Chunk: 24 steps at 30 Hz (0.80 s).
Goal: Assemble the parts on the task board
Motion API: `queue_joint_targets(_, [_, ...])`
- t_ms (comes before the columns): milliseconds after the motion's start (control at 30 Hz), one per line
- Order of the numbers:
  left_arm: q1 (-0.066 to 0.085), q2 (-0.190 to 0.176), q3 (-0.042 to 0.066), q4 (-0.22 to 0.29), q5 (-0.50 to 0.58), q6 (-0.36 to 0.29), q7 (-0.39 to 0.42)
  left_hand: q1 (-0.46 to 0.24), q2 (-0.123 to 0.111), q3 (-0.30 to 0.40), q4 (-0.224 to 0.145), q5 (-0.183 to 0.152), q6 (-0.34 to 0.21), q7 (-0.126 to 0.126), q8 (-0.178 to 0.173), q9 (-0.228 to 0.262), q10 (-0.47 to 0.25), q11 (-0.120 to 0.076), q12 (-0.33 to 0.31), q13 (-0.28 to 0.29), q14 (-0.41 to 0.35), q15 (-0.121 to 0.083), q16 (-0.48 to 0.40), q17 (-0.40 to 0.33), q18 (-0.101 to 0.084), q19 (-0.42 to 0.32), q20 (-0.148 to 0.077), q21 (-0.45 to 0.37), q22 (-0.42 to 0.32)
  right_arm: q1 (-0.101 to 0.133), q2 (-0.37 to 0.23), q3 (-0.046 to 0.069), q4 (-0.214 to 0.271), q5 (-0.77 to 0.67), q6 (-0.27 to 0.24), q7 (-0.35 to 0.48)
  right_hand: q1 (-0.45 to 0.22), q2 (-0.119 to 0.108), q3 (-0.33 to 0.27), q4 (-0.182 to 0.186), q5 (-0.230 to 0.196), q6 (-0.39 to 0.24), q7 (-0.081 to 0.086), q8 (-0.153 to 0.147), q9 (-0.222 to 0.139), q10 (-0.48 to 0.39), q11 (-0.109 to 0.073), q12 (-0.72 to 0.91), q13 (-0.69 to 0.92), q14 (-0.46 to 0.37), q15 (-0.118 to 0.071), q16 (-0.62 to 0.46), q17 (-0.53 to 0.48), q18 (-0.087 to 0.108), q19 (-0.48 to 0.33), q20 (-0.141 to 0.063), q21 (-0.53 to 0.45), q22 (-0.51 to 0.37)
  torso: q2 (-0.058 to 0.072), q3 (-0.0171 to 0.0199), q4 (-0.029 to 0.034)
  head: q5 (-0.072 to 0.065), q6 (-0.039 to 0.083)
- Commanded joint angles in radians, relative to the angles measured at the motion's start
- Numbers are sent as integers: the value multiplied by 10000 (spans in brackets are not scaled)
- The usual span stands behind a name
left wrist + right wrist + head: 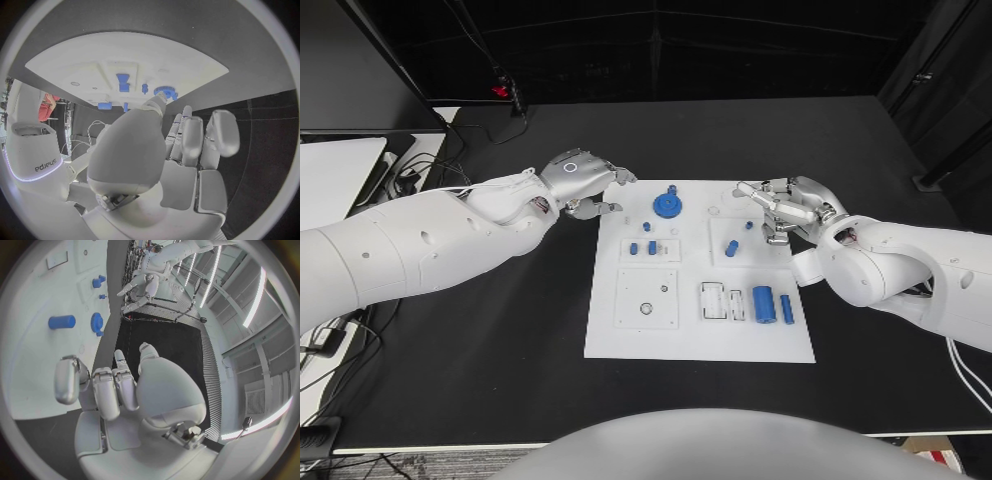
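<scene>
Head view: the task board [697,330], a flat white rectangular plate with shallow recessed outlines, lies in the middle of the matte black table [488,340]. On it sit smooth blue parts: a round gear-like disc [668,205] near the far edge, two small pegs [643,248] on a rectangular piece, a short cylinder [731,248] right of them, and a larger cylinder [764,303] beside a slim bar [788,309] toward the near right. The left hand [581,180], silver and glossy, hovers just off the board's far left corner, fingers loosely spread and holding nothing. The right hand [783,207] hangs over the board's far right corner, fingers parted and empty. Left wrist view: the left hand's [181,145] fingers [222,132] extend side by side, apart from the thumb, toward the board [75,65] with its blue pieces. Right wrist view: the right hand's [125,390] fingers [67,380] curl gently above the white board [37,360], clasping nothing; a blue cylinder [62,321] and the disc [96,323] lie beyond.
</scene>
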Motion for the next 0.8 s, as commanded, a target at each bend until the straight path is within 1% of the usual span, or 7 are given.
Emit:
queue_joint_targets(33, [24, -203, 5, 264, 822, -1087, -131, 120, 21, 138, 48, -7, 59, 145, 397, 43, 39, -91, 199, -51, -1270, -101, -2411, -2774, 475, -1679, -79, -2512, -184, 265, -161, 24, 94, -612, -109, 335, 422, -45, 47, -149, -72, -65, 57, 135, 4, 595, -63, -222, 2300, 1039, -48, 25, 2627, 182, -129, -66, -107, 1685, 3, -1, 79, -118, 24])
queue_joint_targets(100, [26, -424, 4, 510, 1315, -1276, 20, 91, -3, 205, 26, 4, 282, 101, 684, 85, 302, -143, 410, -44, -2093, -99, -3853, -3832, 855, -3248, -93, -4940, -1375, 477, -294, 28, 73, -1190, -54, 267, 706, -71, 53, -104, -152, 0, -88, 262, -10, -1487, -241, -1674, 634, 1039, -189, 25, 2627, 204, -221, -208, -206, 1654, -16, 0, 69, -150, 16])
queue_joint_targets(233, [28, -764, 2, 938, 2568, -1523, 452, -116, -41, 316, 13, 31, 531, 112, 998, 38, 626, -158, 592, -100, -2374, -22, -5367, -4729, 844, -3442, -20, -6265, -2273, 776, -477, 33, -46, -2665, 50, 97, 1354, -142, 148, 133, -538, 434, -290, 358, -30, -5635, -448, -6630, -4321, 1039, -413, 25, 2627, 237, -355, -421, -378, 1599, 2, -1, 126, -307, 73])
queue_joint_targets(433, [24, -1142, 0, 1512, 5333, -1472, 1386, -926, -61, -14, 9, 487, 878, 129, 1133, -75, 806, -30, 708, -91, -3329, 261, -6810, -5587, 774, -3910, 259, -7792, -3322, 1094, -497, 27, -478, -5444, 168, -217, 2221, -279, 442, 302, -1400, 1354, -299, 125, -82, -5800, -456, -10001, -7513, 1039, -444, 25, 2627, 73, 247, -510, 175, 1813, 0, 4, 122, -581, 99])
queue_joint_targets(500, [18, -1250, -1, 1719, 6685, -1413, 1899, -1291, -107, -379, 39, 1218, 849, 196, 1093, -130, 676, 38, 687, -89, -3841, 436, -7214, -5839, 731, -4189, 398, -8306, -3679, 1137, -463, 22, -659, -6446, 127, -355, 2507, -349, 537, 264, -1792, 1647, -349, 45, -87, -5757, -403, -10670, -8238, 1035, -447, 21, 2620, 2, 495, -513, 419, 1904, 17, -8, 133, -683, 131])
queue_joint_targets(567, [8, -1332, -2, 1905, 8134, -1287, 2487, -1882, 30, -1022, -28, 2421, 792, 267, 1050, -188, 463, 150, 654, -86, -4353, 606, -7590, -6122, 699, -4562, 567, -8960, -4158, 1159, -406, 18, -829, -7262, 139, -503, 2830, -387, 696, 303, -2539, 1903, -351, -255, -140, -5377, -352, -11582, -9405, 947, -446, -88, 2429, -73, 822, -536, 708, 2003, 6, -1, 90, -747, 161])
queue_joint_targets(800, [-30, -1417, -3, 2367, 12089, -651, 4135, -2660, 609, -2349, -26, 2443, -76, 678, 921, -325, -993, 617, 427, -75, -6269, 1213, -8286, -6857, 500, -6079, 1071, -10659, -5380, 1113, -171, 9, -1174, -9541, 282, -1036, 3222, -533, 900, 249, -3711, 2089, -435, -854, -153, -5003, -341, -12629, -10960, 994, -502, -58, 2474, -149, 1144, -552, 942, 2069, 4, 6, 80, -801, 186])
